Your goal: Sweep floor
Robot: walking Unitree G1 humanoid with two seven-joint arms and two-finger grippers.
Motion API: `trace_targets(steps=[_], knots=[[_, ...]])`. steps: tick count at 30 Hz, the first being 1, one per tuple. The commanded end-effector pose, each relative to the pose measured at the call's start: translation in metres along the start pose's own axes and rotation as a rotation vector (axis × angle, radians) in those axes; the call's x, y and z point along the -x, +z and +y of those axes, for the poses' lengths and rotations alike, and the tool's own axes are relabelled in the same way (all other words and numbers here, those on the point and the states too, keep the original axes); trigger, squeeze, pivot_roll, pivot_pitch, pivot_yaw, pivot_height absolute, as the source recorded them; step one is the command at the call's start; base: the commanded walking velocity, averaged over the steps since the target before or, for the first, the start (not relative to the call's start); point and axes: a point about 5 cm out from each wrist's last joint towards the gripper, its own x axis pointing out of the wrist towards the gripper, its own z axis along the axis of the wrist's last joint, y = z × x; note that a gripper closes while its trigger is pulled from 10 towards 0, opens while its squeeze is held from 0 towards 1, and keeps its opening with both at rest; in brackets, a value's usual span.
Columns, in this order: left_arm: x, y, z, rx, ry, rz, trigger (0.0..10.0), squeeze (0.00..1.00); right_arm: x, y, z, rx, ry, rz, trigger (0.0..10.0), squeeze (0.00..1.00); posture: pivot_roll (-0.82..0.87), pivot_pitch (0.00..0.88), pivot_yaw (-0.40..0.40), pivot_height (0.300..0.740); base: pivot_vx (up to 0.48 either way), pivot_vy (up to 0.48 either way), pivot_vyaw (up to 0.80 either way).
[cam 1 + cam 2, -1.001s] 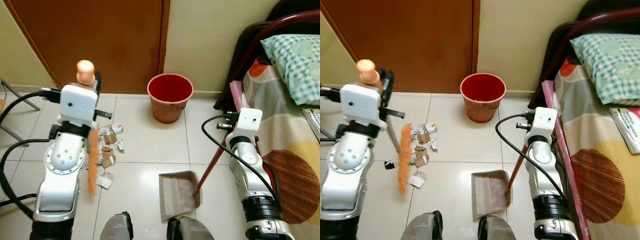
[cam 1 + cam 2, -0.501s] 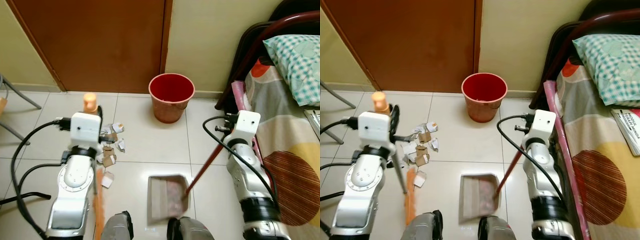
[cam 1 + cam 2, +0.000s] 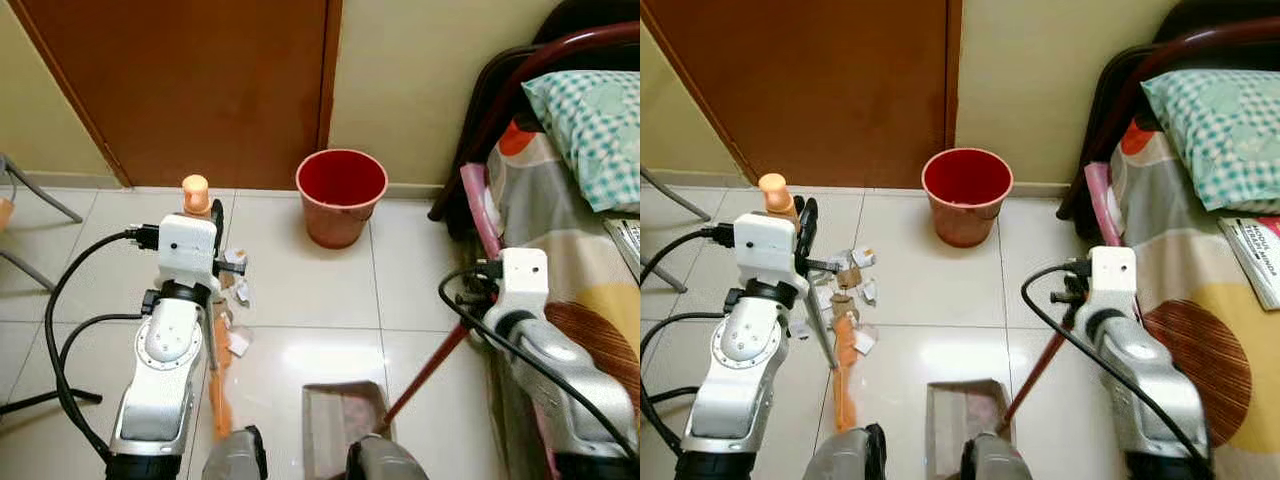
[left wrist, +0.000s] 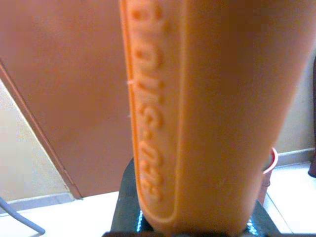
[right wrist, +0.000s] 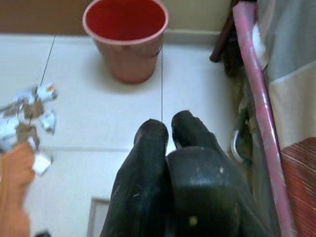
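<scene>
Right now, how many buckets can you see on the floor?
1. The red bucket stands on the tiled floor against the yellow wall, beside the brown door and near the bed. I can't see behind the robot.

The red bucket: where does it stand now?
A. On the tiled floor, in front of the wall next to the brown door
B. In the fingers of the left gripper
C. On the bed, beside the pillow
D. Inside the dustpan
A: the red bucket stands upright on the tiled floor, close to the wall beside the brown door.
</scene>
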Motion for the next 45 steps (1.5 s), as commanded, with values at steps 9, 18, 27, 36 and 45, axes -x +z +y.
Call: trace_targets(steps=[9, 18, 27, 36, 45], knots=[[-0.001, -0.001, -0.001, 0.019, -0.008, -0.004, 10.0, 0.00, 0.030, -0.021, -0.015, 0.150, 0.182, 0.226, 10.0, 0.00, -0.05, 0.169, -0.060, 0.740, 0.000, 0.000, 0.00], [-0.004, 0.001, -0.010, 0.046, -0.040, -0.010, 10.0, 0.00, -0.005, 0.030, -0.011, 0.004, 0.019, -0.075, 10.0, 0.00, -0.03, 0.168, -0.040, 0.740, 0.000, 0.000, 0.00], [-0.008, 0.008, -0.014, 0.080, -0.067, -0.006, 10.0, 0.00, -0.017, 0.051, 0.004, -0.102, -0.149, -0.244, 10.0, 0.00, -0.02, 0.174, -0.031, 0.740, 0.000, 0.000, 0.00], [-0.009, 0.007, -0.028, 0.122, -0.132, 0.005, 10.0, 0.00, -0.028, 0.031, 0.007, -0.081, -0.234, -0.284, 9.3, 0.00, -0.01, 0.177, -0.024, 0.740, 0.000, 0.000, 0.00], [-0.013, 0.019, -0.043, 0.180, -0.214, 0.000, 10.0, 0.00, -0.041, 0.031, 0.010, -0.037, -0.307, -0.365, 10.0, 0.00, 0.00, 0.181, -0.019, 0.740, 0.000, 0.000, 0.00]])
